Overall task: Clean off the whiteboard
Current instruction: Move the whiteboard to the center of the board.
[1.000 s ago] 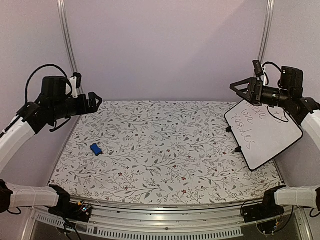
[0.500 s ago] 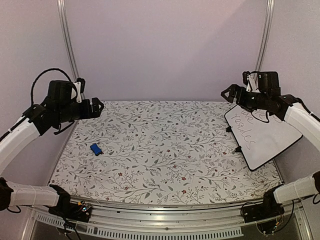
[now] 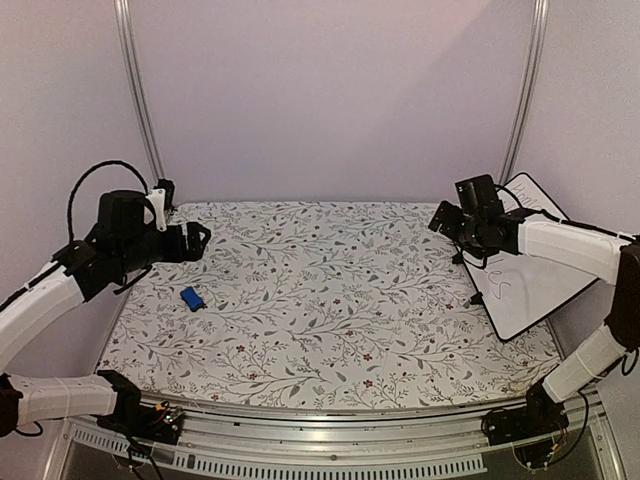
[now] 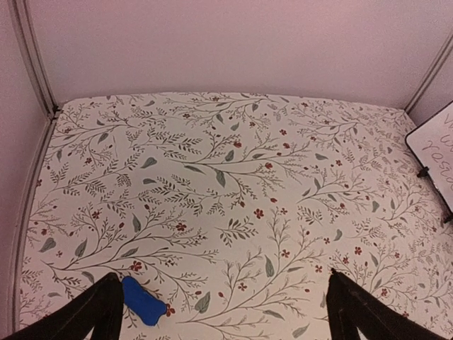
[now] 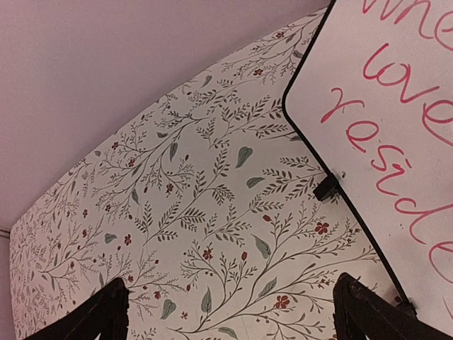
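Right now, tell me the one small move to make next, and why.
Probably lower the left gripper toward the blue eraser and straddle it, ready to close. The whiteboard has handwriting on it, so wiping needs the eraser first. That gripper is open and empty, and the eraser lies loose just below it in the top view, much nearer to it than to the other arm.

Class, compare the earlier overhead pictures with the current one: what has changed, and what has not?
The right gripper dropped and swung inward, and is now still well above the table, by the whiteboard's left edge. The left gripper sank a little. Both stay open and empty. The whiteboard, still written on, and the blue eraser have not moved.
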Controlling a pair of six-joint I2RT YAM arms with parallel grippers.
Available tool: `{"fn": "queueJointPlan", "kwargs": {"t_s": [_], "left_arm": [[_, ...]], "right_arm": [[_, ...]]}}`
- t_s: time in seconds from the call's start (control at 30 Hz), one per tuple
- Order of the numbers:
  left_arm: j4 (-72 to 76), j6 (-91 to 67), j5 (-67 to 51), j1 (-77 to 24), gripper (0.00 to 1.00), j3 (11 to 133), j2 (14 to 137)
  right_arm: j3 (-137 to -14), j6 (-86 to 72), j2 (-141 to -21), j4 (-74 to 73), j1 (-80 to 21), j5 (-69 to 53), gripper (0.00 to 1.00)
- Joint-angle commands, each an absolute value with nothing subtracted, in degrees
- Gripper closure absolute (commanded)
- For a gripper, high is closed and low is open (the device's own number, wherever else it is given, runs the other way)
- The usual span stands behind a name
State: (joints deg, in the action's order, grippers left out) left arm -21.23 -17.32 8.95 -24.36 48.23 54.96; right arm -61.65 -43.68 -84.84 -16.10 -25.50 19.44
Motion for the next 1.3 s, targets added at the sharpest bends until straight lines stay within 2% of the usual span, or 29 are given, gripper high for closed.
{"fn": "queueJointPlan", "kwargs": {"t_s": [0.0,0.13,0.2,0.77,1.27], "left_arm": [[-15.69,-15.71,4.87,-24.86,0.00,46.44,52.15],[-14.54,-15.56,3.37,-24.84,0.00,45.88,50.78],[-13.94,-15.67,2.87,-24.87,0.00,45.35,50.04],[-12.68,-15.61,0.74,-24.78,0.00,44.56,49.06],[-11.78,-15.23,-0.18,-24.71,0.00,43.78,47.20]], "right_arm": [[-63.13,-54.20,-89.95,-15.69,-26.07,29.97,0.02],[-69.87,-60.53,-97.40,-24.06,-26.28,34.29,0.03],[-72.70,-63.55,-101.87,-27.43,-26.35,34.58,0.08],[-85.88,-79.10,-118.05,-39.85,-26.37,43.29,0.29],[-94.21,-85.74,-126.79,-47.81,-26.32,46.00,0.35]]}}
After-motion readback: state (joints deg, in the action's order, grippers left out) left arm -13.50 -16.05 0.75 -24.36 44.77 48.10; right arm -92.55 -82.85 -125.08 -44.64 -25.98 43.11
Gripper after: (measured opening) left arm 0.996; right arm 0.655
